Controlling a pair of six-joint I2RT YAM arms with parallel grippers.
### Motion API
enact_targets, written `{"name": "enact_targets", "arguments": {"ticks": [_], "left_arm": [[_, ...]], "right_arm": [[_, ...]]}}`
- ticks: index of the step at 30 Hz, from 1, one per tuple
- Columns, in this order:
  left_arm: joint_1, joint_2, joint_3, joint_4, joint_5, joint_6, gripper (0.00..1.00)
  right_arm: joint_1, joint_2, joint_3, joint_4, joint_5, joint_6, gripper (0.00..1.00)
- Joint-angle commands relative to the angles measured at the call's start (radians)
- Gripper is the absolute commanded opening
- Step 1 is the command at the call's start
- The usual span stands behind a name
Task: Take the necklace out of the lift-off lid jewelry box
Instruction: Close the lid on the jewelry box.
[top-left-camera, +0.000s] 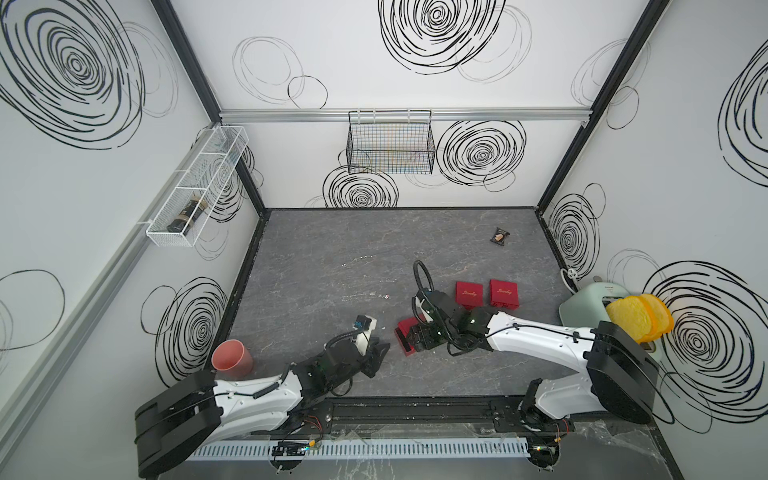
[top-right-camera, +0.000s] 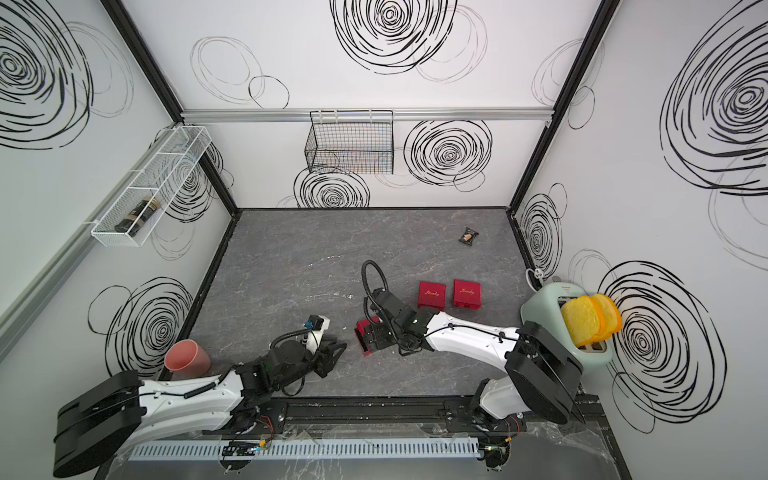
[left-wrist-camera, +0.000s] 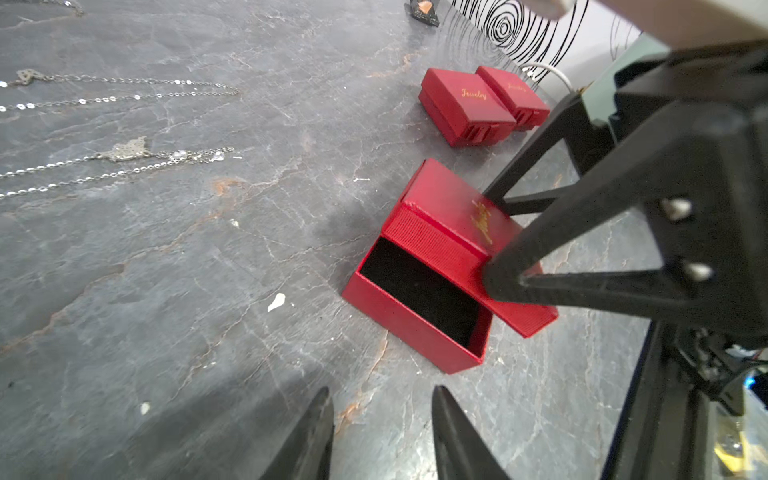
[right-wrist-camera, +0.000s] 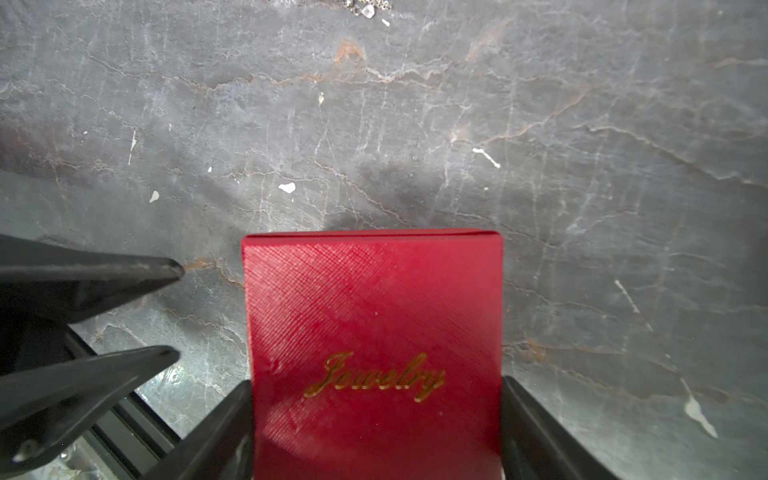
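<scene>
The open red jewelry box (left-wrist-camera: 399, 316) sits on the grey table, and only its black lining shows inside. My right gripper (right-wrist-camera: 376, 382) is shut on the box's red lid (right-wrist-camera: 374, 316), marked "Jewelry", and holds it tilted over the far edge of the box (top-left-camera: 405, 336). My left gripper (left-wrist-camera: 382, 390) hovers just short of the box, its jaws apart with nothing between them. It shows in both top views (top-left-camera: 380, 353) (top-right-camera: 336, 349). Silver necklaces (left-wrist-camera: 124, 151) (left-wrist-camera: 124, 81) lie stretched out on the table, well away from the box.
Two closed red boxes (top-left-camera: 468, 294) (top-left-camera: 504, 293) stand behind the right arm. A pink cup (top-left-camera: 232, 358) is at the front left, and a toaster (top-left-camera: 582, 307) holding bread is at the right wall. A small dark packet (top-left-camera: 500, 237) lies far right. Wire baskets hang on the walls.
</scene>
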Motion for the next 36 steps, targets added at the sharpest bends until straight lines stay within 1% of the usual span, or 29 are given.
{"name": "enact_targets", "arguments": {"ticks": [1,4,9,18,23,30,36], "left_arm": [[-0.021,0.066,0.038,0.145,-0.029,-0.024,0.38],[-0.025,0.135,0.056,0.186,-0.029,-0.026,0.34],[-0.025,0.245,0.085,0.250,-0.022,-0.024,0.33],[-0.026,0.362,0.136,0.298,0.012,-0.017,0.28],[-0.027,0.366,0.130,0.304,0.014,-0.019,0.25],[-0.027,0.296,0.107,0.264,0.010,-0.004,0.23],[-0.027,0.260,0.072,0.231,0.013,0.008,0.13]], "right_arm": [[0.006,0.015,0.004,0.012,0.000,0.013,0.80],[0.006,0.023,0.005,0.015,-0.005,0.012,0.80],[0.006,0.029,0.011,0.015,-0.014,0.004,0.81],[0.006,0.039,0.019,0.025,-0.029,-0.008,0.81],[0.006,0.052,0.023,0.034,-0.039,-0.011,0.81],[0.005,0.054,0.023,0.034,-0.033,-0.013,0.82],[0.002,0.053,0.021,0.031,-0.030,-0.011,0.82]]}}
